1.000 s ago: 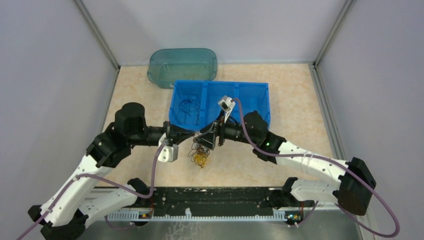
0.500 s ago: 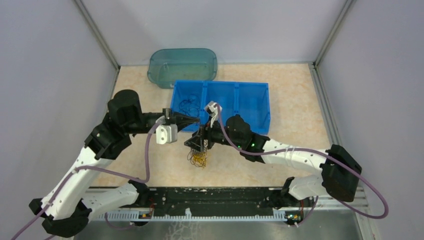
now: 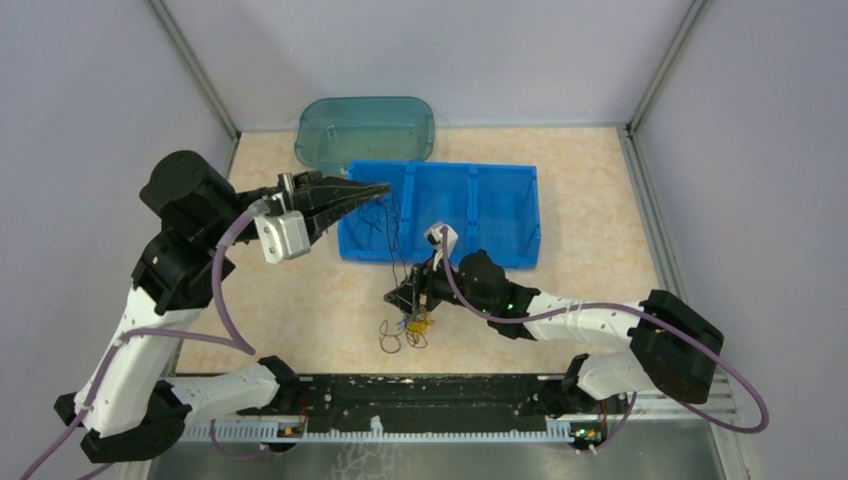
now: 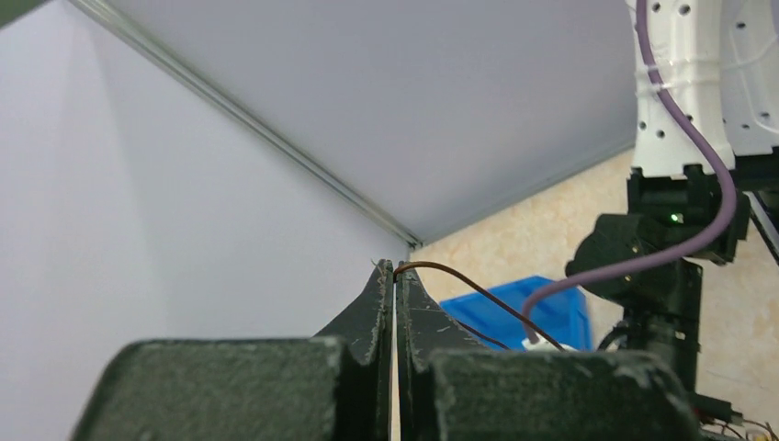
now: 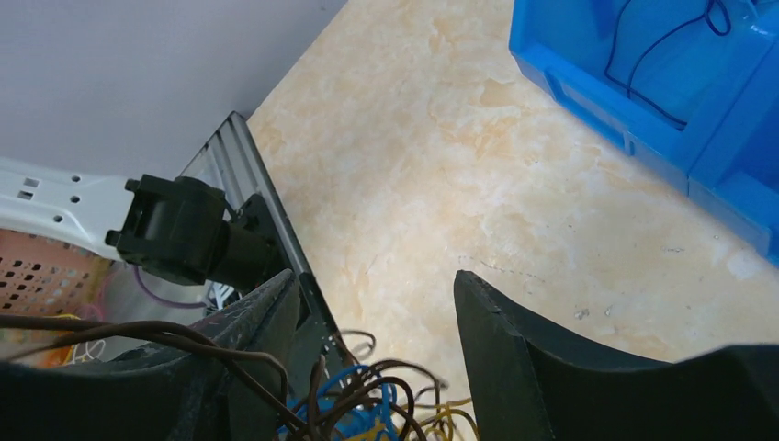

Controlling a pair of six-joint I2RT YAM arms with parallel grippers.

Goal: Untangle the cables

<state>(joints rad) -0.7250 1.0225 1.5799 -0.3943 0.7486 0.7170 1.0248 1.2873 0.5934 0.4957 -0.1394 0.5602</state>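
top external: left end effector (image 3: 383, 187) clamps one cable (image 4: 423, 265) high, likely to draw it free; right end effector (image 5: 372, 280) apart.

The middle of the top view is being taken up by a divided bin (image 3: 505, 212), which is resting on the table (image 3: 600, 200). An oval tub (image 3: 365, 130) is being shown just behind it, toward the upper left. Loose cables (image 3: 375, 215) are being contained in the bin's left compartment. The left gripper (image 3: 378, 188) is being held above that compartment, and two strands are being stretched from it down to the cable clump (image 3: 405, 330), which is lying before the bin at lower centre. The right gripper (image 3: 408, 298) is being held just over that clump.
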